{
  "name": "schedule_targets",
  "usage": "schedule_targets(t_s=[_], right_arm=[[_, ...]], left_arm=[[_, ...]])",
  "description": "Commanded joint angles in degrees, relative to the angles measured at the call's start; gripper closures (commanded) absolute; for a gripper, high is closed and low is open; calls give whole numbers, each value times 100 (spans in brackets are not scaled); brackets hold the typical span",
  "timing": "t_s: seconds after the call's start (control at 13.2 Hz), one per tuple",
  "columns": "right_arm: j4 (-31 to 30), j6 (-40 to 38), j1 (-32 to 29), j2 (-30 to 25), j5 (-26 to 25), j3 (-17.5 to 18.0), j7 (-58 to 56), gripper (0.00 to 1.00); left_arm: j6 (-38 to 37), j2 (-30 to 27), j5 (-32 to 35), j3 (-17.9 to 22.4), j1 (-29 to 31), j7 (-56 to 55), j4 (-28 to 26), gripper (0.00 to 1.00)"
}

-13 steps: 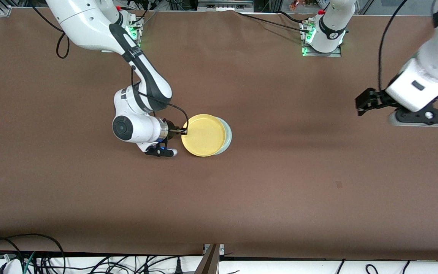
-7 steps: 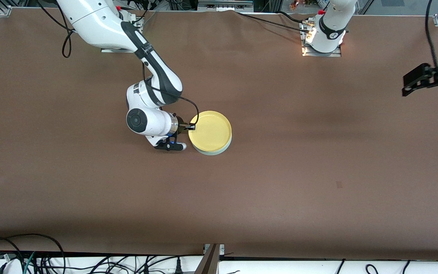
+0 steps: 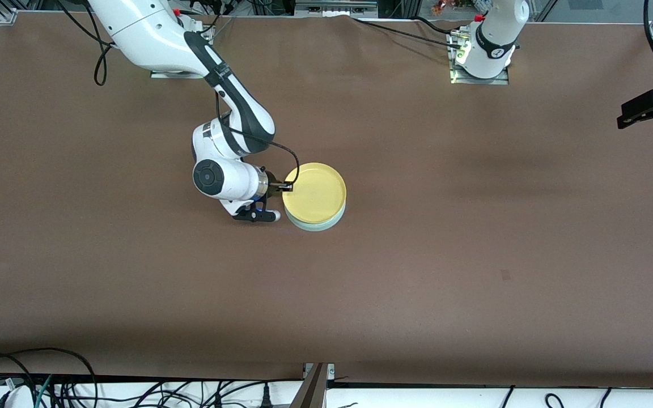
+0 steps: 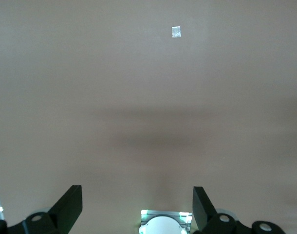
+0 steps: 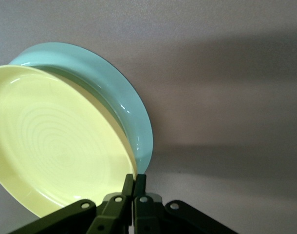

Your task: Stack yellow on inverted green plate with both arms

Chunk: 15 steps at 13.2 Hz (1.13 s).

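The yellow plate point(image 3: 315, 192) sits rim-up on the inverted pale green plate point(image 3: 316, 226), whose edge shows under it, at the table's middle. My right gripper point(image 3: 287, 186) is shut on the yellow plate's rim at the side toward the right arm's end. In the right wrist view the yellow plate point(image 5: 56, 151) lies over the green plate point(image 5: 124, 107), and the right gripper point(image 5: 134, 183) pinches the yellow rim. My left gripper point(image 3: 638, 109) is raised at the left arm's end of the table, open and empty; in its wrist view the left gripper point(image 4: 138, 202) frames bare table.
The brown table top point(image 3: 474, 238) stretches around the plates. The arm bases point(image 3: 482, 56) stand along the table's back edge. Cables point(image 3: 49, 385) hang below the front edge. A small pale mark point(image 4: 176, 31) lies on the table.
My right gripper has slid the yellow plate toward the left arm's end until it sits mostly over the green plate. My left arm has pulled away and up toward its end of the table.
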Motion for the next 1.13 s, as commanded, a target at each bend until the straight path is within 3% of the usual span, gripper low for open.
schedule_targets(t_s=[0.0, 0.45, 0.53, 0.61, 0.83, 1.06], right_arm=[[-160, 138, 28, -118, 54, -24, 51, 100], [-160, 411, 45, -3, 54, -24, 42, 100], [-160, 393, 37, -3, 63, -24, 51, 65], [-134, 384, 28, -3, 54, -24, 34, 1], [-99, 315, 10, -195, 46, -76, 16, 0], [505, -885, 2, -486, -304, -602, -89, 0]], left_arm=[[735, -714, -172, 710, -715, 12, -1138, 0], [1114, -549, -470, 650, -753, -331, -894, 0], [1281, -539, -497, 659, -727, -296, -877, 0], [1491, -504, -532, 659, -718, -261, -885, 0], [1502, -425, -682, 702, -700, -261, -868, 0], [1493, -347, -646, 659, -718, -322, -806, 0]])
